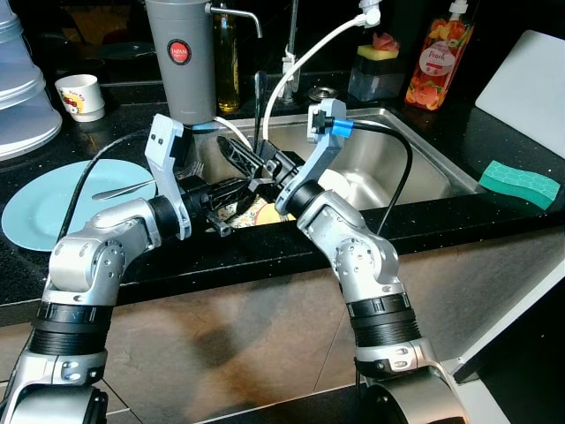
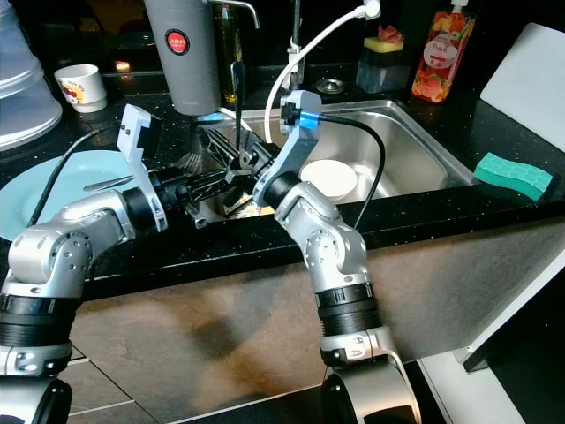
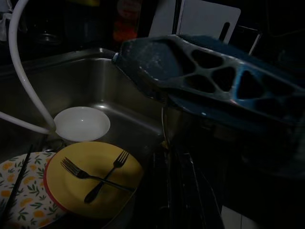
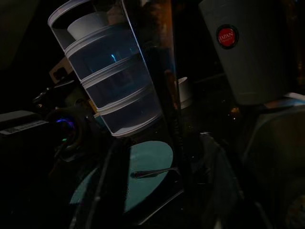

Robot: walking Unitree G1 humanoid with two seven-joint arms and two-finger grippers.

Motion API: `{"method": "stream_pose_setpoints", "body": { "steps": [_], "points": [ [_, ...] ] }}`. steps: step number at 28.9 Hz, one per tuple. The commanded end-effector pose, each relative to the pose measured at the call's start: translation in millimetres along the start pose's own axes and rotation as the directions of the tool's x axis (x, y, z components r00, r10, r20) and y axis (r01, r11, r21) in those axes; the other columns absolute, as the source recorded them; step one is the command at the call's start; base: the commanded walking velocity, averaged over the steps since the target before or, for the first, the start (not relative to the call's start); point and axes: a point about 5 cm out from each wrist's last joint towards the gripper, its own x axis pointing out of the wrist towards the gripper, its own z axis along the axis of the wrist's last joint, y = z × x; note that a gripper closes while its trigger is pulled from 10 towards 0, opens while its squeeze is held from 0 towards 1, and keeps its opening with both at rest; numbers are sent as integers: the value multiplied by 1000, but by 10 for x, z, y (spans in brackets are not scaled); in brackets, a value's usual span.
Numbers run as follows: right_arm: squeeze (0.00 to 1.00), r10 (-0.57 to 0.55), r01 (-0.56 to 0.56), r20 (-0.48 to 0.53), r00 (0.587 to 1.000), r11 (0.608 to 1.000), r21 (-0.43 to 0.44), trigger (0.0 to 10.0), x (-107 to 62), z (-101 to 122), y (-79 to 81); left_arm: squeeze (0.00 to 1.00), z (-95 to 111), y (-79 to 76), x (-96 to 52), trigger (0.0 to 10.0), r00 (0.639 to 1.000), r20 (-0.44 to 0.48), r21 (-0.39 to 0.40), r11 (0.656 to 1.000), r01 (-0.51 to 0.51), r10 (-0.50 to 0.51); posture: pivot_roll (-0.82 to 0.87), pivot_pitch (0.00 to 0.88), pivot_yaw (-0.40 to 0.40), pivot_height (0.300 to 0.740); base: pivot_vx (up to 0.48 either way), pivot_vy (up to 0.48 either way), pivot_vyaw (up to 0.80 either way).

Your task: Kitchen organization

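Both arms reach over the counter edge into the left part of the steel sink point(image 1: 424, 150). In it lie a yellow plate point(image 3: 95, 181) with two crossed forks point(image 3: 102, 177), a leaf-patterned plate point(image 3: 21, 193) under it, and a white bowl point(image 3: 81, 123). My left gripper point(image 1: 231, 205) is closed just above the plates, holding a long black utensil upright. My right gripper point(image 1: 243, 157) is slightly higher and farther back, next to the long black utensil handle point(image 1: 258, 106) that stands upright beside the white hose point(image 1: 309, 49). In the right wrist view this handle point(image 4: 172, 109) runs straight through the middle.
On the counter to the left lie a light blue plate point(image 1: 48, 212) with a utensil point(image 1: 124, 188), stacked clear containers point(image 1: 18, 88) and a cup point(image 1: 79, 95). A grey thermos point(image 1: 181, 57) stands behind the sink. To the right are a soap bottle point(image 1: 439, 53), a green sponge point(image 1: 521, 183) and a white board point(image 1: 530, 84).
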Motion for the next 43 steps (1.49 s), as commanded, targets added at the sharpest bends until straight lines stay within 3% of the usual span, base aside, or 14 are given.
{"method": "stream_pose_setpoints", "body": {
  "steps": [1,25,26,27,28,29,37,40,41,42,43],
  "points": [
    [0,-17,18,-16,1000,1000,22,0,-13,-38,-38,0,15,-16,-24,0,1000,-13,14,1000,9,-9,26,121,-9,740,0,0,0],
    [0,-83,81,53,995,996,32,0,-17,77,-173,0,6,9,-28,0,999,-31,34,999,-5,6,28,123,-7,740,0,0,0],
    [0,-138,137,69,988,990,29,0,-33,92,-258,20,-18,79,-17,10000,996,-43,62,995,-74,77,29,120,-7,740,0,0,0],
    [0,-138,137,69,988,990,29,0,-33,92,-258,20,-18,79,-17,10000,996,-43,62,995,-74,77,29,120,-7,740,0,0,0],
    [0,-158,156,75,985,987,28,0,-39,98,-289,475,-27,106,-14,10000,994,-47,65,993,-100,103,29,120,-7,740,0,0,0],
    [0,-201,200,89,976,980,23,0,-56,117,-371,1000,-23,152,-13,10000,991,-35,64,989,-130,133,30,121,-8,740,0,0,0],
    [0,-311,314,141,940,949,-4,0,-119,184,-584,1000,-11,225,-31,10000,981,-27,81,978,-191,194,31,122,-8,740,0,0,0],
    [0,-345,357,146,927,932,-65,0,-146,181,-669,1000,-28,260,-42,10000,971,-37,120,965,-232,237,31,122,-8,740,0,0,0],
    [0,-348,362,139,927,928,-93,0,-148,157,-688,776,-52,271,-41,10000,967,-50,132,962,-240,249,31,122,-8,740,0,0,0],
    [0,-348,362,139,927,928,-93,0,-148,157,-688,776,-52,271,-41,10000,967,-50,132,962,-240,249,31,122,-8,740,0,0,0],
    [0,-349,362,114,930,922,-134,0,-147,84,-699,0,-88,251,-31,10000,970,-70,134,966,-220,231,30,124,-7,740,0,0,0]
  ]
}}
